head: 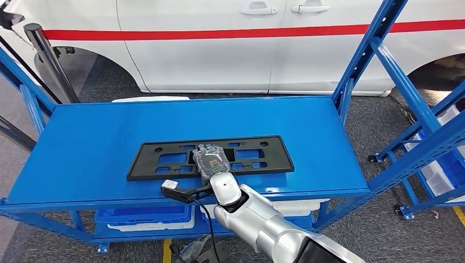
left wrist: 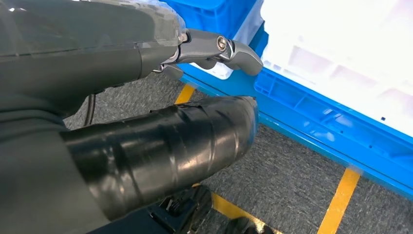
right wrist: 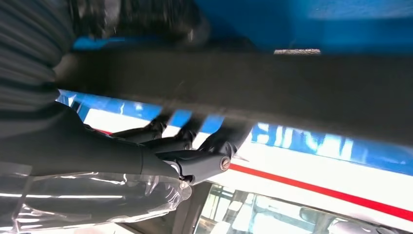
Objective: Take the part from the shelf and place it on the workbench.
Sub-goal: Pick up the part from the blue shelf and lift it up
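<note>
Black plastic part (head: 210, 157): held just above the blue shelf (head: 82, 148), toward its front edge. Right hand (head: 211, 161): at the part's front-middle, fingers (right wrist: 214, 141) curled over the part's edge, gripping it. Left hand (left wrist: 146, 97): hangs low near a blue crate (left wrist: 311, 117) under the shelf, fingers apart, holding nothing. White car (head: 247, 44): behind the shelf.

A vehicle workshop: blue steel shelving (head: 351, 82), white car (head: 219, 44) alongside, yellow floor lines (left wrist: 338, 200).
</note>
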You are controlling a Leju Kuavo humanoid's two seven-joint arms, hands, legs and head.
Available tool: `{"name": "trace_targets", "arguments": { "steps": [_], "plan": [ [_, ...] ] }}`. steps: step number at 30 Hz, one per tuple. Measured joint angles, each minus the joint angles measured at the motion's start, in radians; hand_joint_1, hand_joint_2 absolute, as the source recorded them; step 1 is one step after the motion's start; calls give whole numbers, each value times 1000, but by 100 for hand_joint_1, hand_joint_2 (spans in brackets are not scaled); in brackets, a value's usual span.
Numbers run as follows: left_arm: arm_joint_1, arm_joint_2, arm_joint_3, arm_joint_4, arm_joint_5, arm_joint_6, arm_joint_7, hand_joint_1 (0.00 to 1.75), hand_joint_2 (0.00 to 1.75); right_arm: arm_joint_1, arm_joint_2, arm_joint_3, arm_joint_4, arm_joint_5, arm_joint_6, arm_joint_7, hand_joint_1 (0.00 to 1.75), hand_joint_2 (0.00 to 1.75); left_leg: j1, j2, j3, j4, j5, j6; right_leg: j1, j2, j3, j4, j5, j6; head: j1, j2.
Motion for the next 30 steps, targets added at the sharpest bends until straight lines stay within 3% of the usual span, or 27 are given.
{"name": "trace_targets", "arguments": {
  "steps": [1,2,4,6,8,11,13,15,16,17,18,20,22,26,28,30],
  "plan": [
    [0,0,2,0,0,0,1,0,0,1,0,-3,2,1,0,0,175,175,0,0,0,1,-1,0,-1,0,-22,44,-9,2,0,0],
    [0,-1,4,0,0,0,1,0,0,1,0,-5,4,1,0,-1,175,175,0,0,0,2,-1,-1,-3,0,-25,47,3,3,0,0],
    [-1,-3,9,0,0,0,1,0,0,1,0,-9,7,2,0,-2,174,175,0,-1,2,6,-6,-4,-7,-2,22,-52,70,3,0,0],
    [-3,-5,12,0,0,0,1,0,0,0,0,-13,7,2,0,-5,174,175,-2,-3,0,16,-13,-12,-8,-3,79,-174,115,-2,0,0],
    [-6,-5,14,0,1,-1,0,0,0,-1,1,-19,7,4,-3,-10,175,175,-6,-5,-4,22,-17,-23,-4,-2,97,-218,119,-11,-1,0],
    [-6,-5,15,1,8,-1,-2,0,0,-1,2,-32,8,9,-8,-20,174,175,-2,-5,-8,32,-27,-38,-4,-3,98,-225,124,-31,-1,0],
    [-6,-5,16,1,12,-1,-3,0,0,0,2,-39,10,12,-11,-24,174,175,1,-5,-41,107,-76,-45,-7,-6,99,-229,128,-40,-1,0],
    [-6,-5,17,2,18,-2,-3,0,0,3,2,-46,14,16,-12,-25,174,175,2,-4,-103,243,-139,-51,-5,-7,97,-229,129,-44,-1,0],
    [-6,-5,18,3,22,-2,-2,0,0,4,2,-50,16,18,-12,-25,173,175,2,-4,-127,293,-154,-52,-4,-7,96,-229,129,-44,-1,0],
    [-5,-5,20,4,26,-2,-2,0,44,5,2,-54,18,20,-13,-26,174,175,2,-4,-136,309,-150,-51,-3,-7,96,-229,129,-44,-1,0],
    [-5,-5,22,4,30,-2,-1,0,87,5,2,-58,19,23,-13,-26,174,175,2,-4,-123,282,-125,-49,-3,-6,97,-229,129,-44,-1,0],
    [-5,-6,29,4,40,-1,0,0,175,5,2,-68,21,29,-17,-27,175,175,1,-4,-58,145,-56,-42,-2,-5,100,-228,129,-42,-1,0],
    [-5,-7,36,5,44,2,4,0,175,6,1,-81,22,36,-21,-27,175,175,-3,-4,-9,40,-21,-34,0,-3,99,-228,129,-35,-1,0],
    [-8,-10,39,5,16,8,16,0,175,6,-1,-102,27,50,-21,-33,175,175,-3,-3,2,12,-12,-16,1,-1,96,-225,128,-13,-1,0],
    [-12,-12,39,5,-2,9,17,0,175,7,-2,-108,30,56,-21,-38,175,175,1,1,4,3,-4,-4,2,-1,69,-164,86,-5,0,0],
    [-14,-13,39,5,-12,4,16,0,175,9,-4,-112,34,60,-21,-40,175,175,0,5,0,3,-2,2,1,-1,10,-36,20,-1,0,0]
  ]
}}
